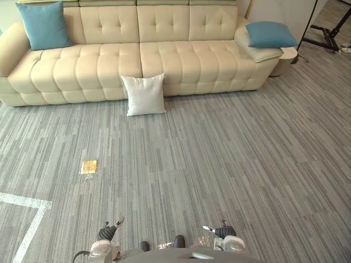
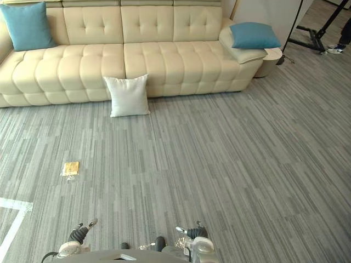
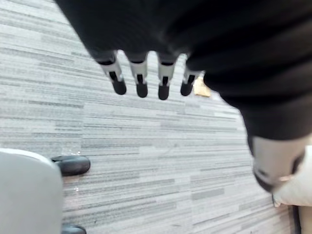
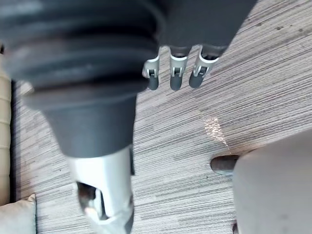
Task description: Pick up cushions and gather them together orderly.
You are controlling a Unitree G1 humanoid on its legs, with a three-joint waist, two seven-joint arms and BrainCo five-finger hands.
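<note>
white cushion [image 1: 144, 94] on floor [image 1: 230, 153], leaning on sofa [image 1: 181, 60] front edge; likely first to collect. left teal cushion [image 1: 44, 24] in sofa's left back corner, right teal cushion [image 1: 270, 34] at its right end. left hand [image 3: 141, 85], right hand [image 4: 176, 78] well apart from cushions, fingers straight, slightly spread, empty.

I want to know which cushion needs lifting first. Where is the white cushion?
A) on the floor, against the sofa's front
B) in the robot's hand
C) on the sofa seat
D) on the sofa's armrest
A: the white cushion stands on the floor, leaning against the front of the sofa.
</note>
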